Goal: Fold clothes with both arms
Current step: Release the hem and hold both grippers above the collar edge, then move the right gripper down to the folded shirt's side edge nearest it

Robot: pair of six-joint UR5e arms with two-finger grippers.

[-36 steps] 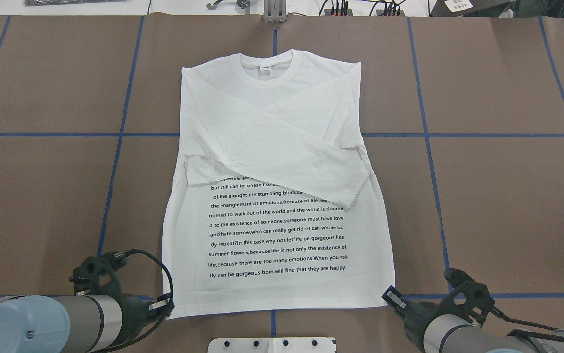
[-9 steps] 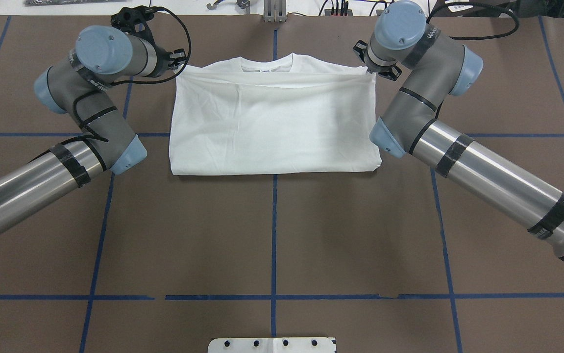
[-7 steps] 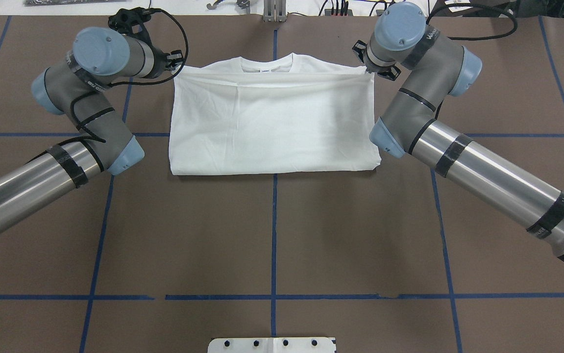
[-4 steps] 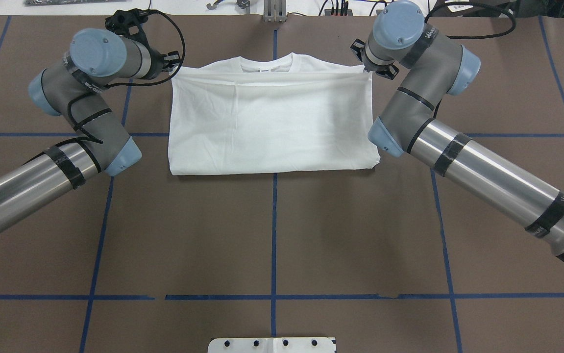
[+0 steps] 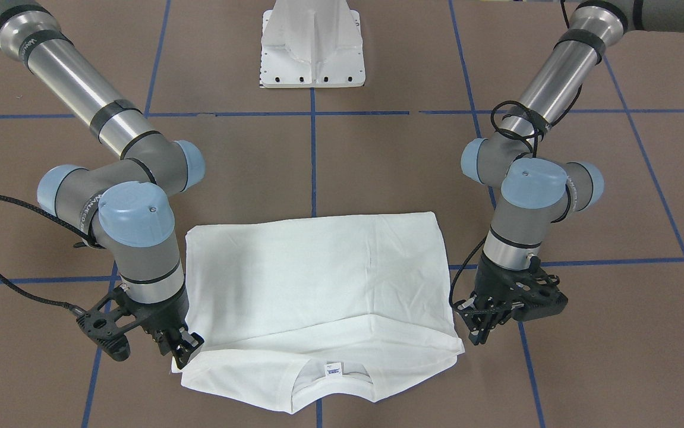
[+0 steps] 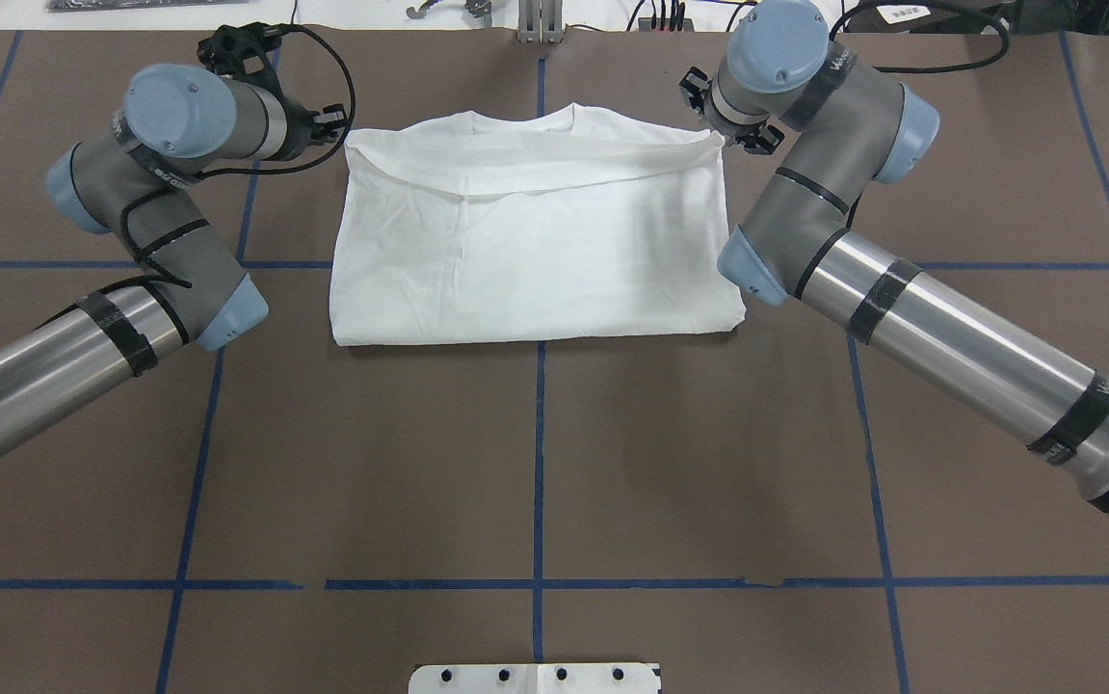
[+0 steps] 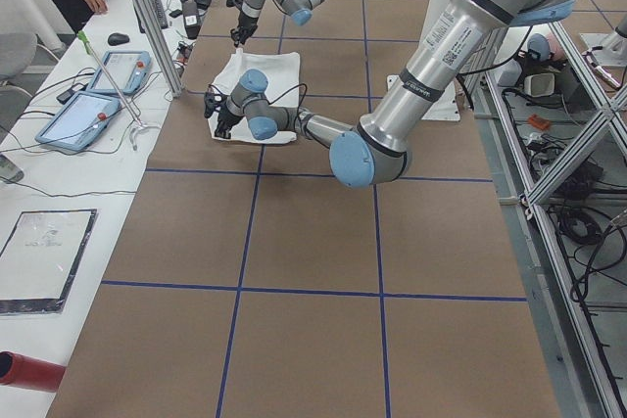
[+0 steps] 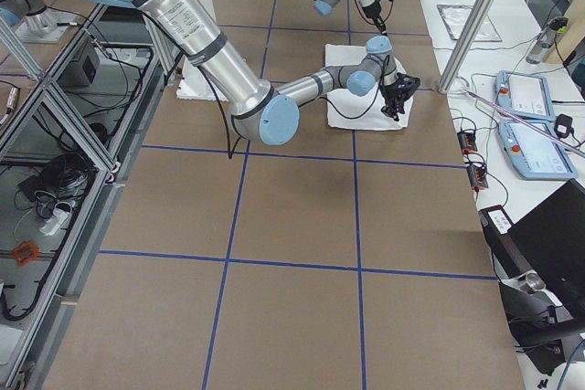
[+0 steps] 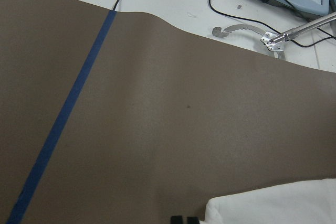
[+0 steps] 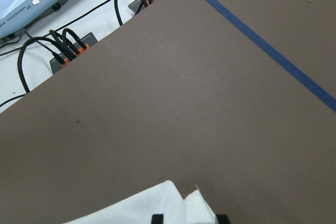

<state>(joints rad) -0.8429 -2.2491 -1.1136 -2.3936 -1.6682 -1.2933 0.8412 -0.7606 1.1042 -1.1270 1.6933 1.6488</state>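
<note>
One T-shirt [image 6: 535, 251] crosswise, collar [image 6: 525, 123] away from pedestal [image 5: 312, 47]

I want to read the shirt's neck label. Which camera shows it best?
Exterior front-facing: the neck label shows clearly, unobstructed and nearest the lens. Overhead, I cannot make it out; side views are too distant; wrist views catch only corners of the shirt.

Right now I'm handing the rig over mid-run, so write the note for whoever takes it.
Left gripper: looks shut, empty, just off one corner of the shirt.
Right gripper: open, tips either side of the other corner.
Shirt: far side, centred, folded in half, hem edge just short of the collar, sagging in the middle.
Left: back both grippers off, then probably another fold.
</note>
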